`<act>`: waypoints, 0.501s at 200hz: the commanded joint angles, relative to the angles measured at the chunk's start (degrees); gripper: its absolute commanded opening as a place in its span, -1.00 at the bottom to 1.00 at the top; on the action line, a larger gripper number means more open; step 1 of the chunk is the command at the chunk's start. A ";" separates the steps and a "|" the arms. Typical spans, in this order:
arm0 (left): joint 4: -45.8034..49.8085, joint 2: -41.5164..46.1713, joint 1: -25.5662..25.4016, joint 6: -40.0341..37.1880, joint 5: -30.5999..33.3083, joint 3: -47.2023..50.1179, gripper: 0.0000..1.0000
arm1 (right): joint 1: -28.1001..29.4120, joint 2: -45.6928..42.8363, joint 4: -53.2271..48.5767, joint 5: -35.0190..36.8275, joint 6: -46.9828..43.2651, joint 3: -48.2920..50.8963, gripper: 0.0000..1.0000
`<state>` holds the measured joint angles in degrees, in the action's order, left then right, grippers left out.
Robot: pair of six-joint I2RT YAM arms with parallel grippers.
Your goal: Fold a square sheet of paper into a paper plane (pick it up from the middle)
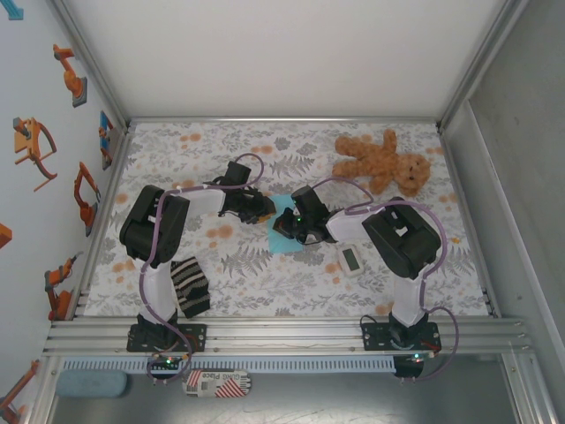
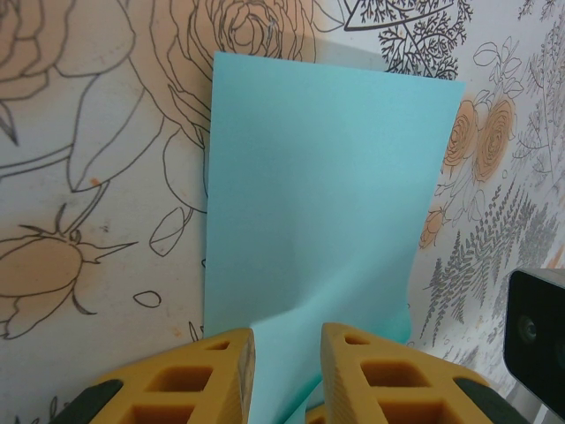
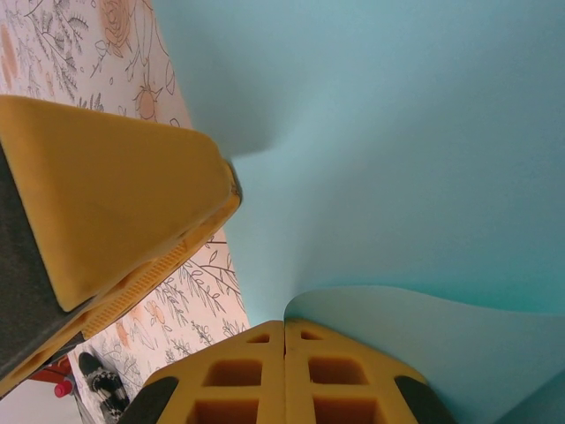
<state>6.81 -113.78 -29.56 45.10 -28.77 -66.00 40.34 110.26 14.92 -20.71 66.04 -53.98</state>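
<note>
**Blue sheet held between two grippers at mid-table**

In the top external view, the only writing I can make out is on a red-and-white striped label point(image 1: 216, 382) below the near rail. The word "Place" is legible, but the word before it is too small to read. The small white gadget point(image 1: 350, 261), just behind the right jaws, has a dark screen that cannot be read.

The square sheet of paper point(image 1: 282, 243) lies on the flowered tablecloth point(image 1: 221, 159), between the left gripper point(image 1: 258, 210) and the right gripper point(image 1: 293, 228). The two grippers face each other over it and cover much of it, leaving a slanted strip in sight. A teddy bear point(image 1: 384, 161) lies well apart, off to the side of the right jaws. A striped cloth point(image 1: 190, 287) lies well behind the left jaws.

In the left wrist view, the two yellow fingers point(image 2: 212, 380) stand apart with a clear gap between them. The plain sheet stretches straight ahead of them as a rectangle. Its long axis is in line with the jaws' reach, and its far end is a blunt, slightly slanted edge. A soft ridge in the paper runs back into the gap between the fingers.

In the right wrist view, that gripper's fingertips point(image 3: 353, 380) are pressed together with the seam closed. A curled edge of the sheet begins right at the tips and appears to be nipped there. The rest of the sheet bows ahead of and above the jaws. To their left, one finger of the left gripper touches the paper with its tip, and the sheet dimples at that spot.
</note>
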 commanded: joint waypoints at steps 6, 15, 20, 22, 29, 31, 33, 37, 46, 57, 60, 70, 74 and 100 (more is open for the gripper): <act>4.14 -2.59 -0.23 -0.28 2.58 1.79 -0.46 | 0.44 1.34 0.78 1.64 0.67 -1.11 -1.00; 4.17 -2.59 -0.22 -0.24 2.58 1.79 -0.46 | 0.40 1.29 0.68 1.70 0.67 -1.13 -1.00; 4.17 -2.59 -0.23 -0.27 2.58 1.85 -0.46 | 0.38 1.25 0.60 1.77 0.67 -1.20 -1.00; 4.18 -2.55 -0.23 -0.28 2.58 1.84 -0.46 | 0.43 1.34 0.56 1.74 0.67 -1.24 -1.00; 4.11 -2.59 -0.19 -0.21 2.58 1.86 -0.46 | 0.40 1.41 0.47 1.79 0.67 -1.34 -1.00; 4.10 -2.59 -0.20 -0.22 2.58 1.89 -0.46 | 0.43 1.46 0.47 1.76 0.62 -1.36 -1.00; 4.16 -2.55 -0.22 -0.20 2.58 1.87 -0.46 | 0.44 1.50 0.46 1.80 0.64 -1.39 -1.00; 4.12 -2.46 -0.23 -0.26 2.58 1.86 -0.46 | 0.44 1.54 0.24 1.81 0.75 -1.44 -1.00; 4.11 -2.52 -0.21 -0.19 2.58 1.88 -0.46 | 0.42 1.70 -0.04 1.79 0.75 -1.53 -1.00; 4.15 -2.33 -0.23 -0.26 2.67 1.97 -0.46 | 0.44 1.74 -0.15 1.81 0.76 -1.45 -1.00; 4.15 -2.47 -0.19 -0.28 2.67 1.99 -0.46 | 0.44 1.76 -0.15 1.81 0.76 -1.47 -1.00; 4.15 -2.32 -0.23 -0.28 2.63 1.94 -0.46 | 0.43 1.86 -0.23 1.81 0.76 -1.44 -1.00; 4.15 -2.30 -0.19 -0.27 2.61 2.01 -0.46 | 0.44 1.88 -0.24 1.77 0.83 -1.48 -1.00; 4.07 -2.26 -0.15 -0.28 2.58 1.85 -0.46 | 0.44 2.06 -0.46 1.77 1.02 -1.47 -1.00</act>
<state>6.79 -113.78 -29.56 45.10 -28.77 -66.00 40.34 110.69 14.90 -20.64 66.24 -54.17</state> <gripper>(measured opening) 0.269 0.049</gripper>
